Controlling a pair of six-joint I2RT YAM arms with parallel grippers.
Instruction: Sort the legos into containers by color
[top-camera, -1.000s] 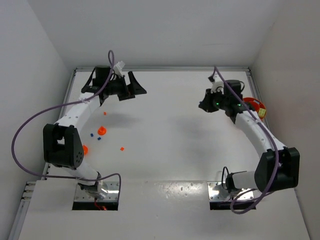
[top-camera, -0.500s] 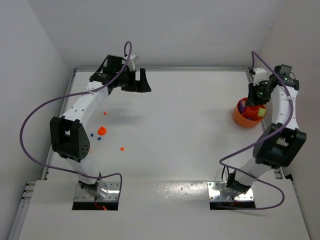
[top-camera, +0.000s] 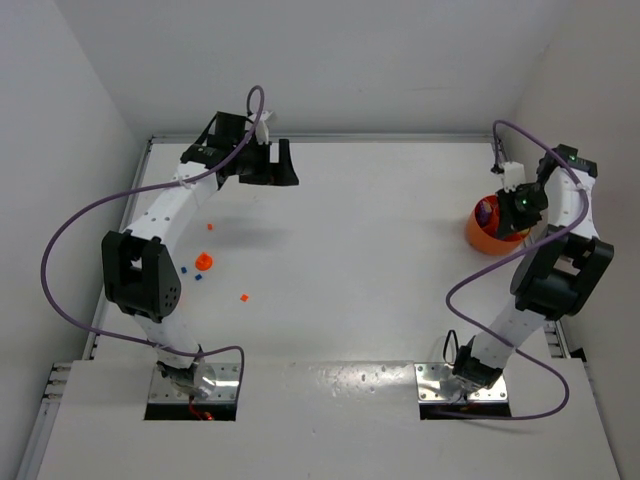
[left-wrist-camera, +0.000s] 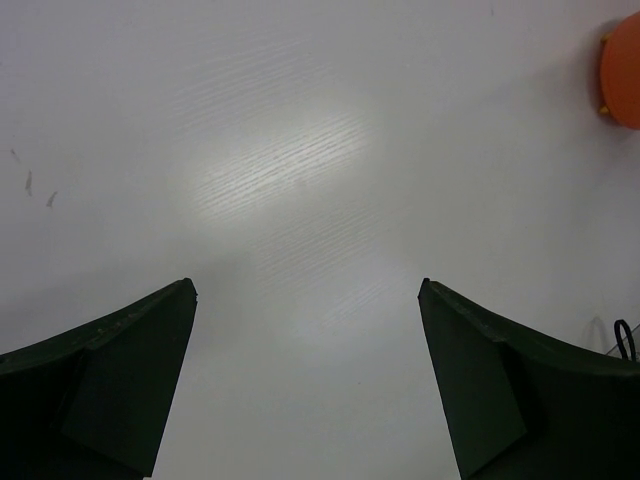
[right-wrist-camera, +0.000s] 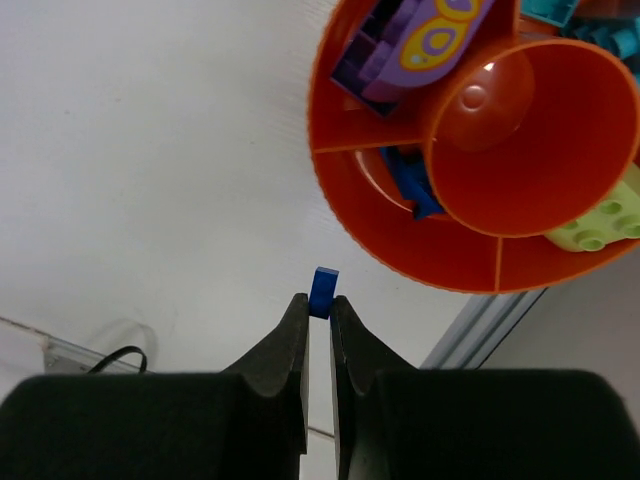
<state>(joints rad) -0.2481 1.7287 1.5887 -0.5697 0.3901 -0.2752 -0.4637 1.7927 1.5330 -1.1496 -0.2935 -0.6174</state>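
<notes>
- Overhead view: a white table (top-camera: 380, 270) enclosed by white walls, with two white robot arms rising from the bottom edge.
- The left arm reaches to the upper left of the frame. The left gripper (top-camera: 275, 165) sits near the back edge of the table with its dark fingers spread wide. Its wrist view shows the left gripper (left-wrist-camera: 308, 290) over bare table with nothing between the fingers.
- The right arm bends up along the right side of the frame, and its end is over an orange bowl (top-camera: 488, 232) at the middle right.
- Right wrist view: the right gripper (right-wrist-camera: 319, 302) has its fingers pressed almost together, pinching a blue brick (right-wrist-camera: 322, 290) at the tips. The brick is tiny and upright, held above the rim of the orange bowl (right-wrist-camera: 350, 200) — not in it.
- The bowl fills the upper right of that view. It is split into compartments around a raised orange centre and holds a purple brick (right-wrist-camera: 385, 55), blue pieces (right-wrist-camera: 410, 185), a lime brick (right-wrist-camera: 600, 225) and something teal (right-wrist-camera: 555, 12).
- At the middle left of the overhead view a small orange cup (top-camera: 203, 261) stands on the table.
- Loose near it are two blue specks (top-camera: 183, 268) and two orange-red specks (top-camera: 244, 297) — well apart from the bowl.
</notes>
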